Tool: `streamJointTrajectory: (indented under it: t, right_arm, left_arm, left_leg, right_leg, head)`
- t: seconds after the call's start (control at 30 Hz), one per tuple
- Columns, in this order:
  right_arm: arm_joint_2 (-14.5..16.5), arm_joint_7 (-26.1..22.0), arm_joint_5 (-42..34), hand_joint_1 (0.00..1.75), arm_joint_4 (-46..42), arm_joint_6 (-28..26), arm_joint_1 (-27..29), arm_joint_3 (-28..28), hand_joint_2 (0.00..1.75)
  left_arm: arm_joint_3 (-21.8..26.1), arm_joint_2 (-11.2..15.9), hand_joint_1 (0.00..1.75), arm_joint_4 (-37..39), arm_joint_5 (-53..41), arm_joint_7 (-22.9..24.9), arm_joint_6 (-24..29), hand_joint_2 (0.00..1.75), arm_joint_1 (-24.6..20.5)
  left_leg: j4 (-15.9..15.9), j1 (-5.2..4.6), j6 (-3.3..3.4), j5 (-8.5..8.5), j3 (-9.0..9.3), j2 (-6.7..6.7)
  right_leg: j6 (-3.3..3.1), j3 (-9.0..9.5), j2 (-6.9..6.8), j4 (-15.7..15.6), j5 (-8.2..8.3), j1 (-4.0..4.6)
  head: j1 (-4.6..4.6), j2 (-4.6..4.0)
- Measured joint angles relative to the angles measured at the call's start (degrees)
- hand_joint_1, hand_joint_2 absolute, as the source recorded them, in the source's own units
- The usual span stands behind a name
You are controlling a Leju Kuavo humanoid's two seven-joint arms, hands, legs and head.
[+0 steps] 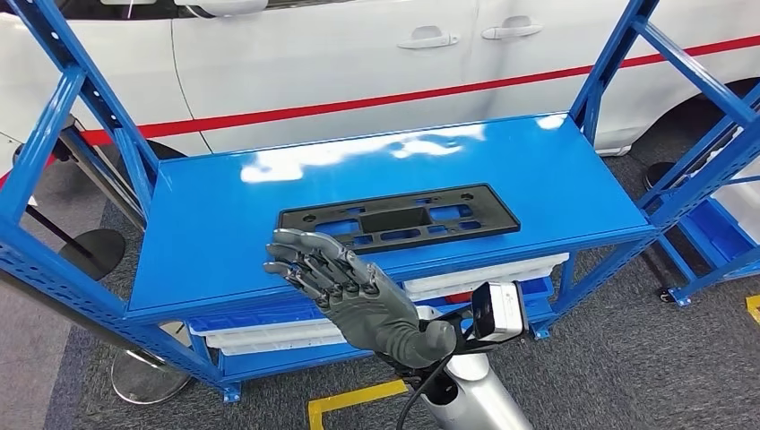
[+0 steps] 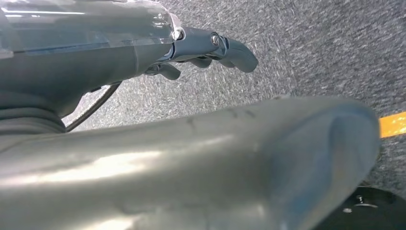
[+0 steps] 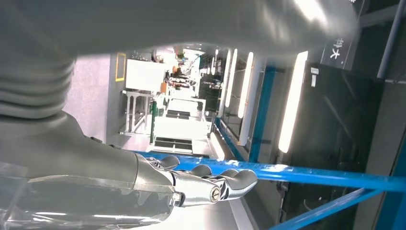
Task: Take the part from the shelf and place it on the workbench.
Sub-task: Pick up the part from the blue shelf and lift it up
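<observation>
My head camera is looking down at the blue shelf (image 1: 556, 179); the right wrist camera is facing along its frame, the left wrist camera is facing the carpet (image 2: 311, 43).

The part (image 1: 400, 219) lies on the shelf (image 1: 206, 224), with the right robot hand (image 1: 345, 291) just before it

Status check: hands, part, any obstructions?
Right robot hand open, raised before shelf. Left robot hand hanging, empty. Black part flat on shelf, untouched. Path clear.
</observation>
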Motion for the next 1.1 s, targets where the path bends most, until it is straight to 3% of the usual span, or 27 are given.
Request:
streamJointTrajectory:
  t: [0.07,0.1,0.17,0.27,0.33,0.4,0.43,0.47,0.5,0.57,0.63,0.73,0.8,0.9,0.93,0.97,1.0,1.03,1.1]
  right_arm:
    - [0.0,0.7,-0.2,0.00,0.4,-1.2,-0.4,0.0,1.75]
    - [-0.1,1.1,-0.4,0.00,0.6,-1.7,-0.6,0.0,1.75]
    - [-0.2,2.3,-1.4,0.00,1.1,-2.4,-0.9,0.0,1.75]
    - [-0.3,3.8,-3.2,0.00,2.1,-2.7,-1.4,0.3,1.75]
    - [-0.4,4.6,-4.3,0.00,2.9,-2.6,-1.8,0.5,1.75]
    - [-0.6,5.5,-5.3,0.00,3.9,-2.5,-2.0,0.8,1.75]
    - [-0.7,5.9,-5.7,0.00,4.4,-2.3,-2.0,0.9,1.75]
    - [-0.8,6.3,-6.2,0.00,4.8,-2.2,-2.0,1.0,1.75]
    - [-0.9,6.7,-6.7,0.00,5.2,-2.1,-2.1,1.1,1.75]
    - [-0.9,7.5,-7.5,0.00,5.9,-1.9,-2.4,1.4,1.75]
    - [-1.0,8.1,-7.9,0.00,6.5,-1.9,-2.7,1.6,1.75]
    - [-1.2,8.8,-7.0,0.00,7.3,-3.3,-3.4,2.0,1.75]
    - [-1.4,9.0,-3.8,0.00,7.7,-6.3,-4.1,2.2,1.75]
    - [-2.0,8.8,4.2,0.00,8.4,-13.2,-4.7,3.0,1.75]
    - [-2.3,8.8,6.7,0.00,8.7,-15.1,-4.7,3.4,1.75]
    - [-2.5,8.9,9.3,0.00,8.9,-16.9,-4.8,3.8,1.75]
    - [-2.7,9.0,12.0,0.00,9.2,-18.7,-4.9,4.3,1.75]
    - [-2.8,9.1,14.6,0.00,9.4,-20.3,-5.1,4.9,1.75]
    - [-2.9,9.7,19.6,0.00,9.8,-23.4,-5.6,6.3,1.75]
  left_arm:
    - [0.0,0.0,0.00,0.0,0.1,0.0,0.1,0.00,0.0]
    - [0.0,0.0,0.00,0.0,0.2,0.0,0.1,0.00,-0.1]
    - [0.0,0.0,0.00,0.0,0.3,0.0,0.1,0.00,-0.2]
    - [0.0,0.0,0.00,0.0,0.5,-0.3,0.1,0.00,-0.4]
    - [0.0,0.0,0.00,0.0,0.5,-0.5,0.2,0.00,-0.4]
    - [0.0,0.0,0.00,0.0,0.6,-0.3,0.3,0.00,-0.3]
    - [0.0,0.0,0.00,0.0,0.6,-0.2,0.4,0.00,-0.2]
    - [0.1,0.0,0.00,0.0,0.7,-0.1,0.4,0.00,-0.1]
    - [0.1,0.0,0.00,0.0,0.7,0.0,0.4,0.00,0.0]
    - [0.1,0.1,0.00,0.0,0.8,-0.1,0.4,0.00,0.1]
    - [0.1,0.1,0.00,0.0,0.8,-0.1,0.4,0.00,0.0]
    - [0.1,0.1,0.00,0.0,0.8,-0.4,0.4,0.00,-0.1]
    - [0.1,0.0,0.00,0.0,0.9,-0.7,0.5,0.00,-0.1]
    - [0.1,-0.1,0.00,0.1,1.1,-0.8,0.5,0.00,-0.2]
    - [0.1,-0.1,0.00,0.1,1.1,-0.8,0.5,0.00,-0.2]
    - [0.1,-0.2,0.00,0.1,1.2,-0.8,0.4,0.00,-0.2]
    - [0.1,-0.3,0.00,0.1,1.2,-0.9,0.4,0.00,-0.1]
    - [0.1,-0.4,0.00,0.1,1.2,-1.0,0.3,0.00,-0.1]
    - [0.1,-0.5,0.00,0.2,1.2,-1.1,0.2,0.00,-0.2]
  left_leg:
    - [0.1,-0.09,-0.45,-0.61,0.44,-0.06]
    - [0.2,-0.16,-0.75,-0.87,0.50,-0.07]
    - [0.1,-0.27,-1.41,-1.24,0.51,0.00]
    - [0.7,-0.07,-2.45,-2.50,0.75,0.28]
    - [6.2,0.26,-3.02,-5.03,-1.49,-0.10]
    - [14.2,0.43,-3.56,-8.14,-6.37,-0.43]
    - [16.5,0.47,-3.72,-8.29,-8.21,-0.47]
    - [16.5,0.48,-3.79,-7.15,-9.04,-0.48]
    - [14.1,0.48,-3.70,-4.75,-8.65,-0.50]
    - [5.8,0.28,-3.01,0.82,-6.04,-0.64]
    - [0.7,-0.06,-2.21,3.55,-4.37,-0.75]
    - [-0.2,-0.14,-1.37,3.71,-4.01,-0.70]
    - [-0.9,0.21,-0.76,3.90,-3.48,-0.60]
    - [-1.2,0.35,-0.32,3.75,-3.20,-0.53]
    - [-1.1,0.38,-0.35,3.62,-3.16,-0.53]
    - [-1.0,0.43,-0.46,3.43,-3.10,-0.54]
    - [-0.7,0.53,-0.65,3.18,-2.98,-0.55]
    - [-0.5,0.65,-0.89,2.86,-2.82,-0.57]
    - [0.3,0.63,-1.63,2.13,-2.74,-0.64]
  right_leg:
    - [-0.61,3.56,-0.24,-7.6,3.42,0.27]
    - [-0.91,4.63,-0.34,-9.9,4.06,0.42]
    - [-1.47,5.09,-0.33,-11.1,3.80,0.79]
    - [-2.56,6.40,-0.01,-11.9,2.89,0.61]
    - [-3.19,7.61,-0.19,-12.5,2.67,0.37]
    - [-3.58,8.33,-0.21,-12.5,2.31,0.38]
    - [-3.62,8.59,-0.03,-12.4,2.04,0.41]
    - [-3.59,8.88,0.20,-12.4,1.77,0.44]
    - [-3.51,9.28,0.43,-12.4,1.46,0.48]
    - [-3.21,10.00,0.72,-12.3,0.77,0.64]
    - [-2.69,10.28,0.87,-12.1,0.17,0.78]
    - [-1.74,10.45,0.82,-12.0,-0.39,0.66]
    - [-1.09,9.50,0.56,-9.6,-2.03,0.61]
    - [-0.30,3.78,0.33,0.9,-6.68,0.16]
    - [-0.06,2.12,0.27,3.3,-7.08,-0.04]
    - [0.16,1.42,0.19,3.8,-6.32,-0.25]
    - [0.34,1.89,0.07,2.0,-4.47,-0.45]
    - [0.50,3.35,-0.10,-1.5,-2.02,-0.66]
    - [0.41,6.31,-0.23,-8.3,0.96,-0.73]
  head:
    - [0.02,0.00]
    - [0.02,0.00]
    - [0.01,0.00]
    - [-0.08,0.01]
    - [-0.25,0.00]
    - [-0.37,0.00]
    - [-0.39,0.00]
    - [-0.39,0.00]
    - [-0.39,0.00]
    - [-0.38,0.00]
    - [-0.36,0.00]
    - [-0.38,0.00]
    - [-0.22,0.00]
    - [-0.02,0.00]
    - [-0.01,0.00]
    - [-0.01,0.00]
    - [-0.01,0.00]
    - [0.00,0.00]
    - [0.00,0.00]
